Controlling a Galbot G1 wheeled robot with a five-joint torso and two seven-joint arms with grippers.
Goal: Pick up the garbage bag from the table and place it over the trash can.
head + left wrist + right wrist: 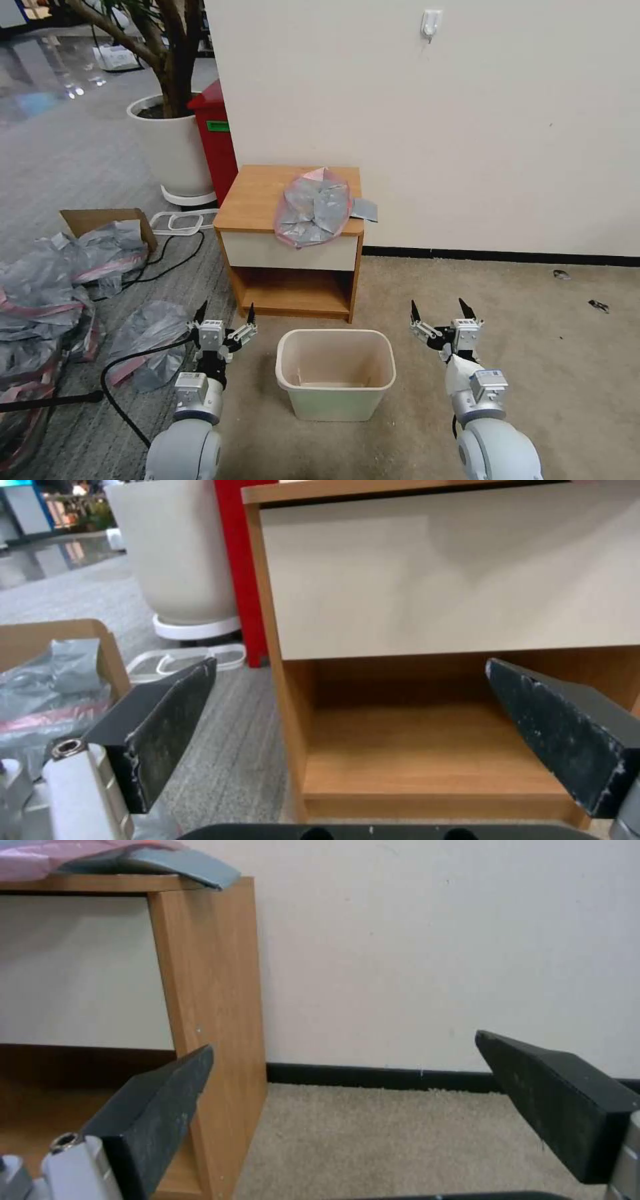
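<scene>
Left gripper (225, 319) and right gripper (439, 311) hovering spread wide, flanking the trash can (335, 382), garbage bag (314, 207) overhanging the table (257, 200) front-right edge.

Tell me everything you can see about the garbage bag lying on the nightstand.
The garbage bag is thin, crinkly, translucent grey plastic with a pink-red band round its rim. It lies crumpled and flattened on the table, toward the top's right side. Its front edge droops slightly over the white drawer front, and a grey corner juts past the top's right edge, also seen in the right wrist view. Only the tabletop touches it.
</scene>
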